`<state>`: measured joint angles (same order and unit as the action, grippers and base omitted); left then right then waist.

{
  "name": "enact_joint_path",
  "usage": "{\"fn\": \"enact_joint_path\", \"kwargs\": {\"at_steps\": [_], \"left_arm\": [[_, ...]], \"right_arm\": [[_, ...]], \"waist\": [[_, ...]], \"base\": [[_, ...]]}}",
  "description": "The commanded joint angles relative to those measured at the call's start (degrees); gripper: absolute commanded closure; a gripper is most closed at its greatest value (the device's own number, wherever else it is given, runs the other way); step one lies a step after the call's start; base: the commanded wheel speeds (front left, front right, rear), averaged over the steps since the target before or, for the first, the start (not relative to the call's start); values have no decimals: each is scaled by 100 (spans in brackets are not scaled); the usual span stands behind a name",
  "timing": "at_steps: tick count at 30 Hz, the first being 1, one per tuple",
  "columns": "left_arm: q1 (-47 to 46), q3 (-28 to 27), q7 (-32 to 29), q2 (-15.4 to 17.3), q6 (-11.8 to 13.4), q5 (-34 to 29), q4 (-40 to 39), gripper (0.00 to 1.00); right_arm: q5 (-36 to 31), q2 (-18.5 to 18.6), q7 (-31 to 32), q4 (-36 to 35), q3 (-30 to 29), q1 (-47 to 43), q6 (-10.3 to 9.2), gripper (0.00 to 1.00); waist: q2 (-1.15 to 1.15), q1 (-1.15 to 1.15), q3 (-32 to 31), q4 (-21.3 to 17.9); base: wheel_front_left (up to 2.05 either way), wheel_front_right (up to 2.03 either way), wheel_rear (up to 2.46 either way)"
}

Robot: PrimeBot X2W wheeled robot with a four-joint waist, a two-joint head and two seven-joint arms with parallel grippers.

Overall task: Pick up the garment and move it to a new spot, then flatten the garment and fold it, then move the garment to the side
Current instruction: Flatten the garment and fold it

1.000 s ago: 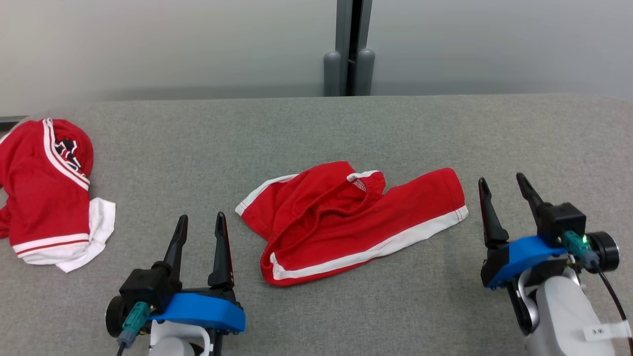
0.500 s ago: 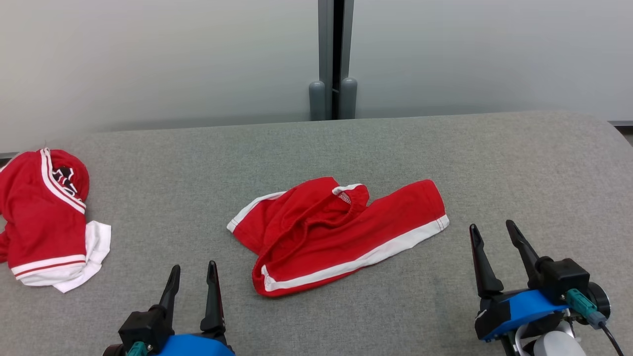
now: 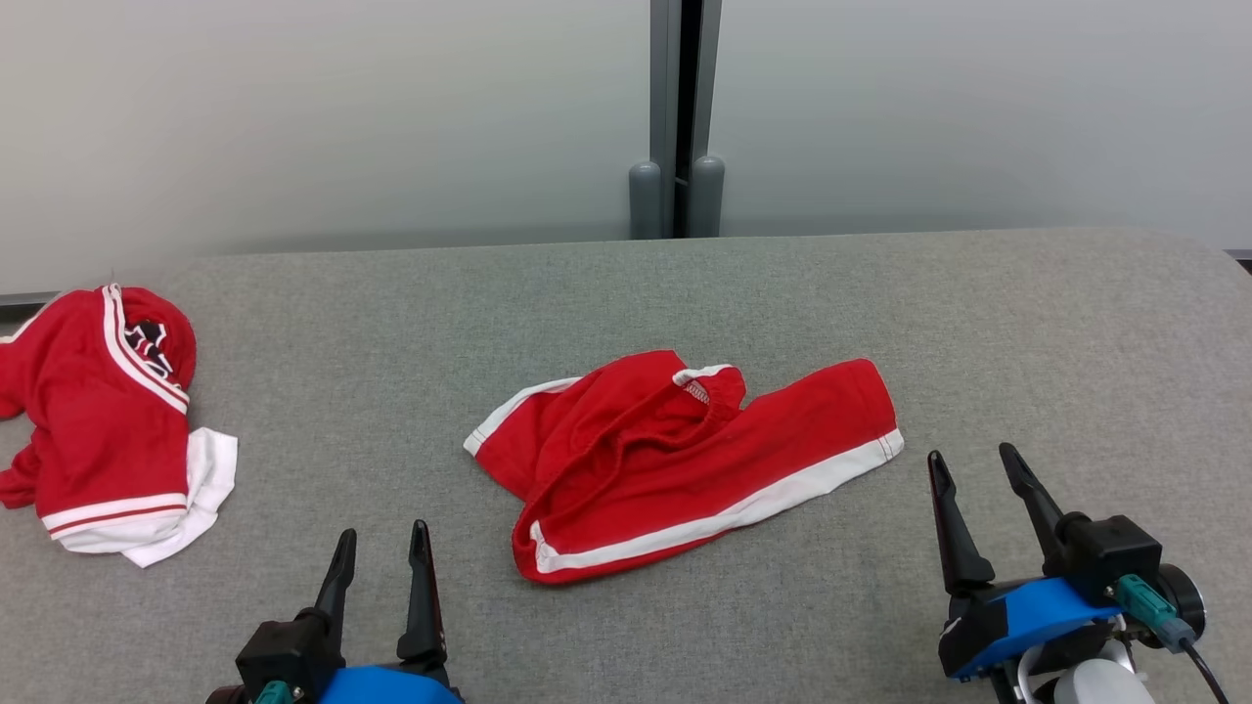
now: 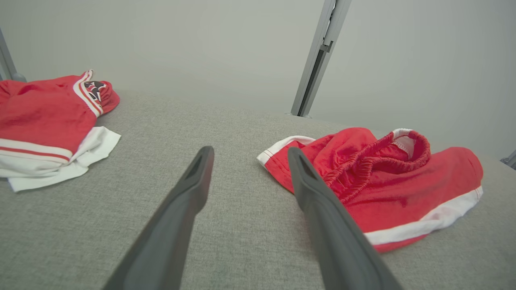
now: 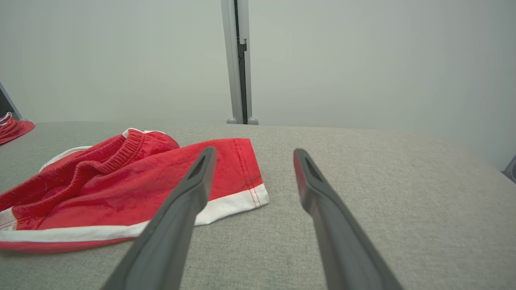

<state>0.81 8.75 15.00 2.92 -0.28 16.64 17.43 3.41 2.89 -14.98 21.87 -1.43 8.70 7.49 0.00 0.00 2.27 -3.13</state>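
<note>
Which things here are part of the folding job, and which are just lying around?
Job: red shorts, crumpled at centre; left gripper and right gripper, both open, either side of them.
Lying about, probably: red-and-white garment at far left; grey post behind.

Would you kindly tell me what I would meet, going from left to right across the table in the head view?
Crumpled red-and-white garment → left gripper, open → red shorts → right gripper, open.
</note>
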Motion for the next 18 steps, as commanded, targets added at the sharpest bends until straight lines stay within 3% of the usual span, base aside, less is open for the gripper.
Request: {"fn": "enact_joint_path", "kwargs": {"at_steps": [1, 4, 10, 18], "left_arm": [[30, 10, 27, -5, 36, -23, -33, 0], [39, 8, 27, -5, 24, -46, -35, 0], [-257, 434, -129, 19, -273, -194, 112, 0], [-988, 1427, -1321, 315, -644, -561, 411, 0]], "right_arm": [[10, 0, -31, 19, 11, 10, 1, 0], [23, 0, -31, 31, 31, 6, 1, 0], [19, 0, -31, 59, 54, -2, 1, 0], [42, 1, -31, 75, 157, 101, 1, 0]], "waist": [[0, 0, 4, 3], [0, 0, 12, 1], [0, 0, 64, -7], [0, 0, 229, -113]], "base": [[0, 0, 0], [0, 0, 0], [0, 0, 0], [0, 0, 0]]}}
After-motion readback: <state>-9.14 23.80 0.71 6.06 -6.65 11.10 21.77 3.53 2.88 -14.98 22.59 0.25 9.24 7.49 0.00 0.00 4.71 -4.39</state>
